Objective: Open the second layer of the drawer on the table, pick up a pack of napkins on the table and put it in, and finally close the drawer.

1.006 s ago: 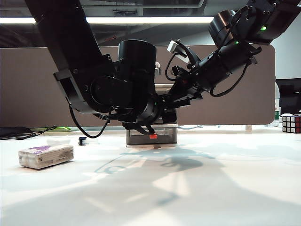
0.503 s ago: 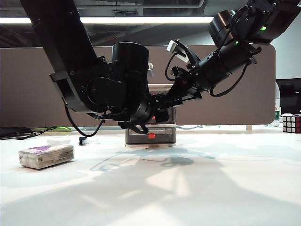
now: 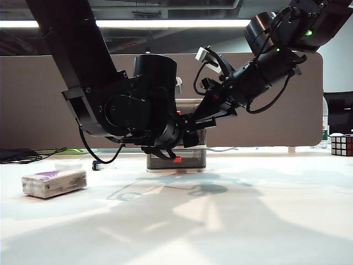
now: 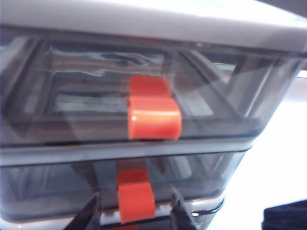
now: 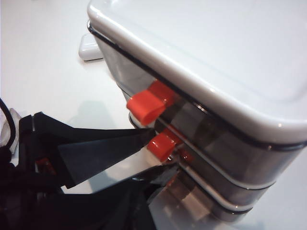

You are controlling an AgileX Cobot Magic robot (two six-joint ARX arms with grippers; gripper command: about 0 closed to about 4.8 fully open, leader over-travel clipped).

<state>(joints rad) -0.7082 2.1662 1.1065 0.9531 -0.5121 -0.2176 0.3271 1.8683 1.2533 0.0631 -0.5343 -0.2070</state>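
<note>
The drawer [image 3: 190,160] stands mid-table, mostly hidden behind my left arm. Up close, its white frame [image 4: 144,21] holds smoky grey tiers. The second layer [image 4: 57,187] sits flush with the others. My left gripper [image 4: 135,213] is open, one dark fingertip [image 4: 91,215] on each side of the second layer's red-orange tab [image 4: 135,201], with small gaps. The right wrist view shows the same tab [image 5: 163,143] between those fingers [image 5: 110,151]. My right gripper [image 3: 190,118] hangs by the unit's top; its jaws are hidden. The pack of napkins [image 3: 53,183] lies far left on the table [image 3: 231,221].
A Rubik's cube [image 3: 342,144] sits at the far right edge. A small white rounded case [image 5: 88,48] lies left of the drawer unit, and a small dark item [image 3: 97,164] rests beyond the napkins. A brown partition [image 3: 33,99] runs along the back.
My left arm has shifted slightly in front of the drawer. The right arm, the drawer unit and the pack of napkins have stayed put.
</note>
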